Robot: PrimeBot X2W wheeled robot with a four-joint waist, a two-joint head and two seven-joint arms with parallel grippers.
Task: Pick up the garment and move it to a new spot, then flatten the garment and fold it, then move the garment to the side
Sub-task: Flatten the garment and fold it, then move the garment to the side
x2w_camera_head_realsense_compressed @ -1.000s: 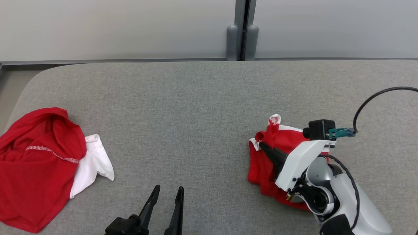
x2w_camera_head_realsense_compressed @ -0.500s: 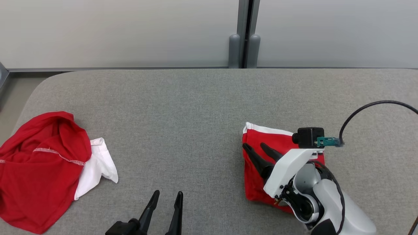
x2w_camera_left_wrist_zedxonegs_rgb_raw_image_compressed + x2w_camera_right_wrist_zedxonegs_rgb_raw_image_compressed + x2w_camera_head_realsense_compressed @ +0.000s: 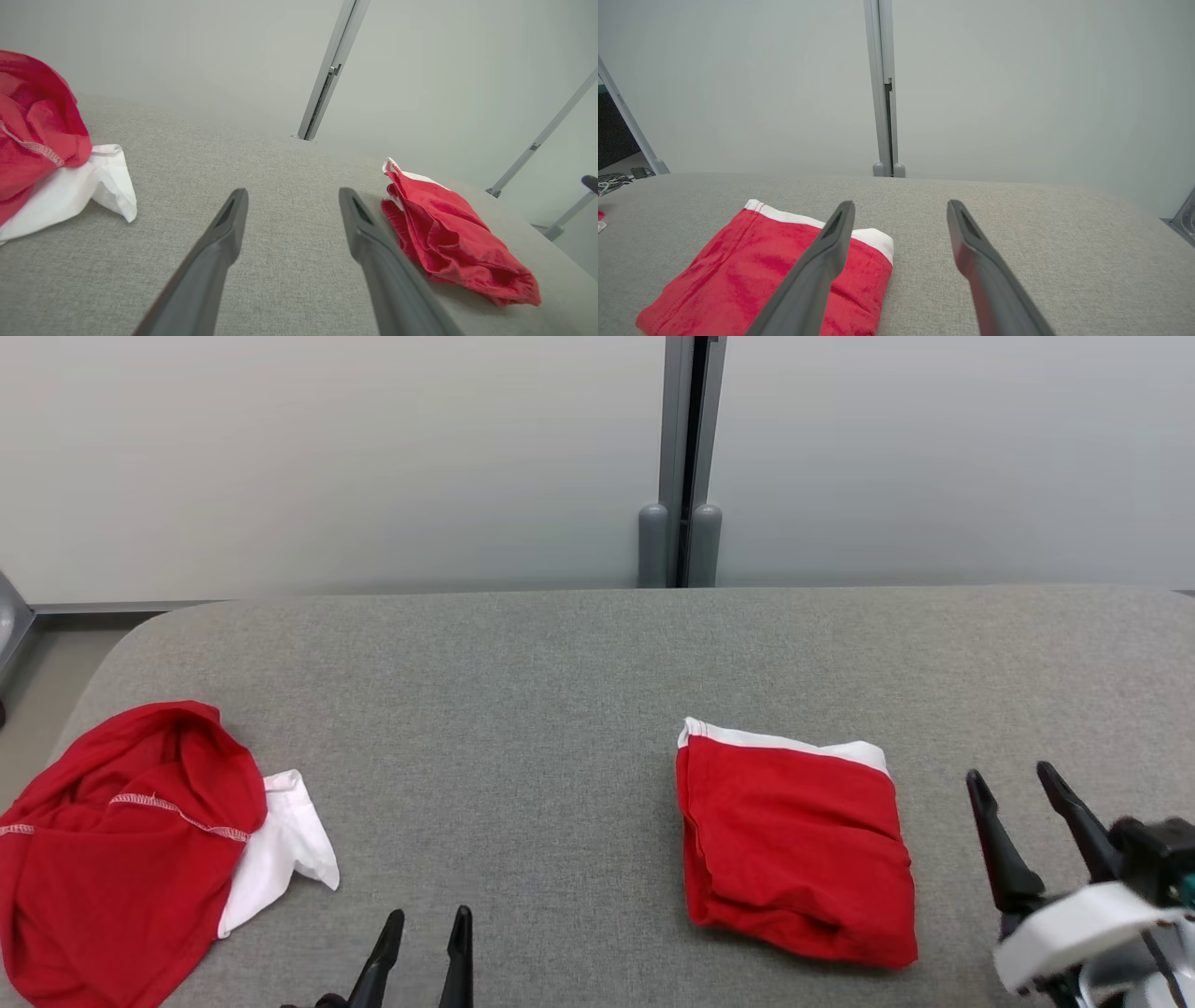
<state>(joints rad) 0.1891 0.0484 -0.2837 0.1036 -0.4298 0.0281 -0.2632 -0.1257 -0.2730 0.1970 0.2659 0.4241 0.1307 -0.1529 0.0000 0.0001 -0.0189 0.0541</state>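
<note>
Soft folded red garment (image 3: pixel 794 845) lies on the right part of the grey counter (image 3: pixel 523 709), between two open, empty hands.
From the left: a crumpled red garment (image 3: pixel 121 849) with a white part, the left hand (image 3: pixel 429 915) with fingers apart, the folded one, then the right hand (image 3: pixel 1008 772) spread just beside it. It looks light and floppy, so pinch all layers at the thick lower fold, or it may fall open.

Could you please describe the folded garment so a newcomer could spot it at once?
On the grey table, look at its right half, beside the right hand. The folded garment is a neat red rectangle with a white far edge, unlike the crumpled red and white heap at the left.
</note>
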